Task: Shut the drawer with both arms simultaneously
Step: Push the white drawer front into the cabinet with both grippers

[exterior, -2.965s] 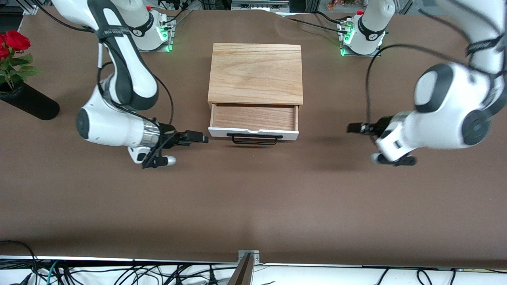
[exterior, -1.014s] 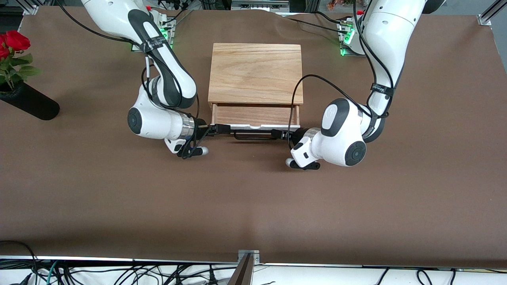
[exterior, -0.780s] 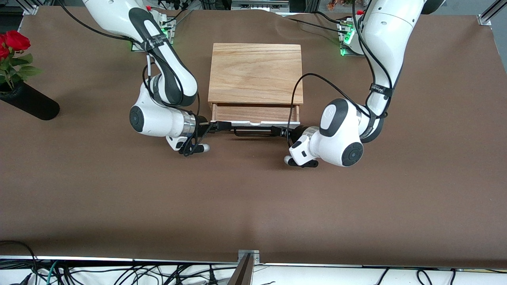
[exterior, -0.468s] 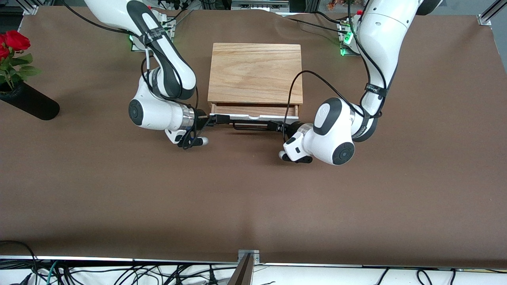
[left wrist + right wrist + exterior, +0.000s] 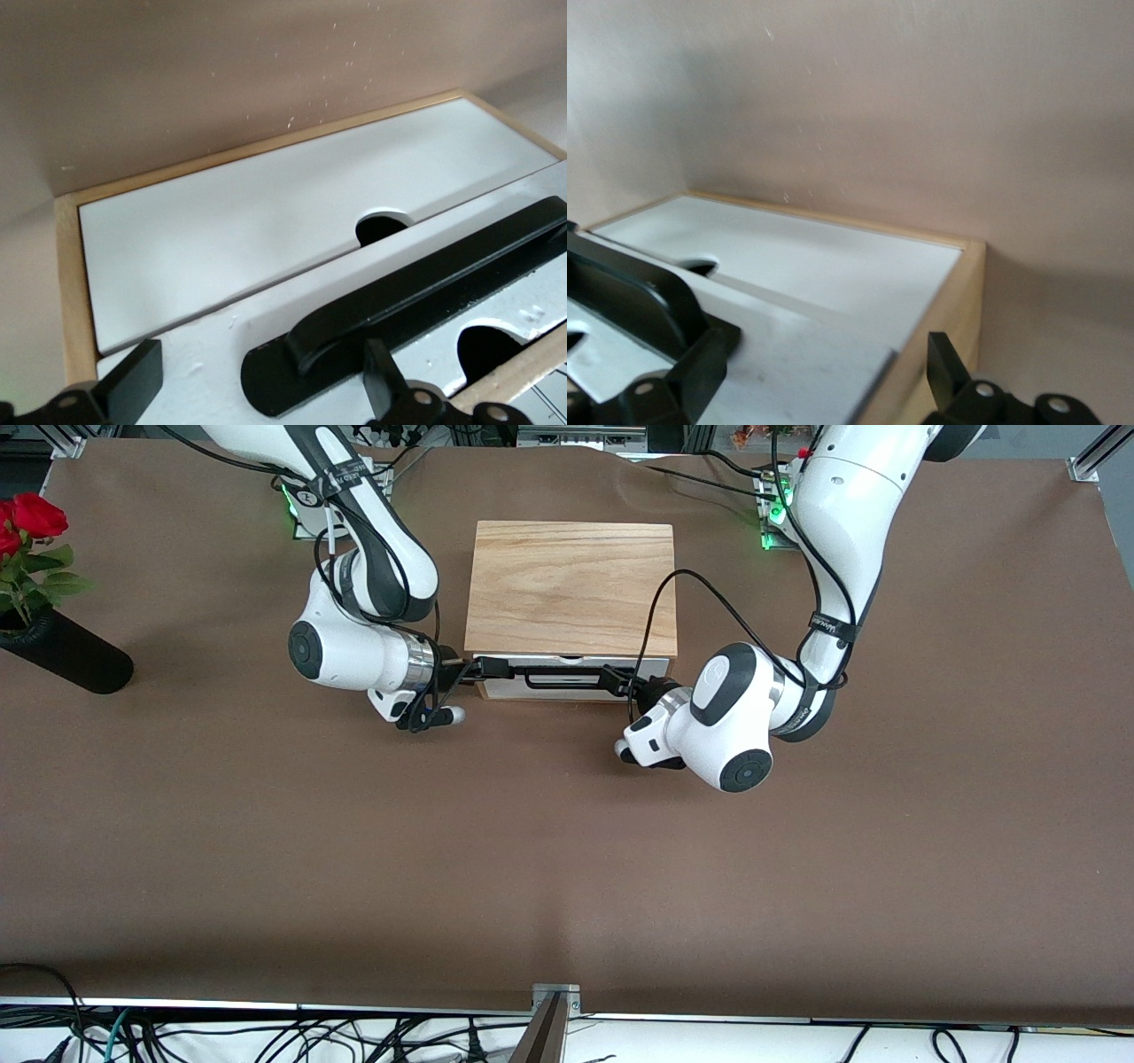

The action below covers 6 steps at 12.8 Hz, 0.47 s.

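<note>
The oak cabinet (image 5: 571, 589) stands mid-table. Its drawer (image 5: 657, 669) is pushed in: only the white front panel and the black bar handle (image 5: 567, 684) show, none of the tray. My right gripper (image 5: 494, 668) lies against the front panel at the end toward the right arm. My left gripper (image 5: 620, 681) lies against it at the handle's other end. In the left wrist view the open left gripper (image 5: 257, 398) straddles the white panel (image 5: 204, 372) and the handle's foot (image 5: 354, 328). In the right wrist view the open right gripper (image 5: 824, 376) straddles the panel's corner (image 5: 806, 363).
A black vase (image 5: 66, 655) with red roses (image 5: 35, 514) lies at the right arm's end of the table. A black cable (image 5: 660, 615) loops from the left arm over the cabinet's corner. Brown table (image 5: 567, 868) stretches toward the front camera.
Both grippers came in from the sides to the drawer's front, then moved toward the cabinet with it. The open tray slid in until its inside no longer shows.
</note>
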Available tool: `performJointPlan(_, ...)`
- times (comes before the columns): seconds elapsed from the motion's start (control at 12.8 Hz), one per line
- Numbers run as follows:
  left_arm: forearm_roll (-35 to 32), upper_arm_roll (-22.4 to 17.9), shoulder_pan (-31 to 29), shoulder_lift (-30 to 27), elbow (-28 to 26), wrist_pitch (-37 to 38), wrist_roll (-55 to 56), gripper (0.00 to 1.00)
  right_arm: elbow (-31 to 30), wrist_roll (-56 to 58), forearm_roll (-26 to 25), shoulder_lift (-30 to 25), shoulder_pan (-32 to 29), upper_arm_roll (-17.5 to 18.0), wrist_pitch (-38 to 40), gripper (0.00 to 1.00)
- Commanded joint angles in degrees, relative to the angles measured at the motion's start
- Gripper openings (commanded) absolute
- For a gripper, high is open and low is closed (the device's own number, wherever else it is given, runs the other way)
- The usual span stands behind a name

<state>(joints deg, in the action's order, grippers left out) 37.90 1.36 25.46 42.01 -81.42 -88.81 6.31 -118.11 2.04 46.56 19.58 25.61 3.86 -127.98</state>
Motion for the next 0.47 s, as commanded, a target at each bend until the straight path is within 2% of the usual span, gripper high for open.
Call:
performJointPlan(0.0, 0.86, -0.39, 0.65, 0.09, -0.58, 4.95, 0.10, 1.00, -4.67, 0.07, 0.20, -2.62, 0.23, 0.88, 0.45, 1.00)
performJointPlan(0.16, 0.86, -0.39, 0.82, 0.44, -0.58, 7.06, 0.10, 1.00, -3.01, 0.85, -0.24, -2.53, 0.06, 0.10, 0.98, 1.00)
performJointPlan(0.31, 0.95, -0.48, 1.00, 0.71, -0.32, 7.34, 0.02, 1.00, -0.64, 1.21, -1.81, -2.62, -0.39, -4.27, 1.41, 1.00)
performJointPlan(0.39, 1.12, -0.48, 1.00, 0.80, 0.12, 7.25, -0.16, 1.00, 0.77, 2.17, -5.39, -2.62, -0.39, -6.13, 1.94, 1.00)
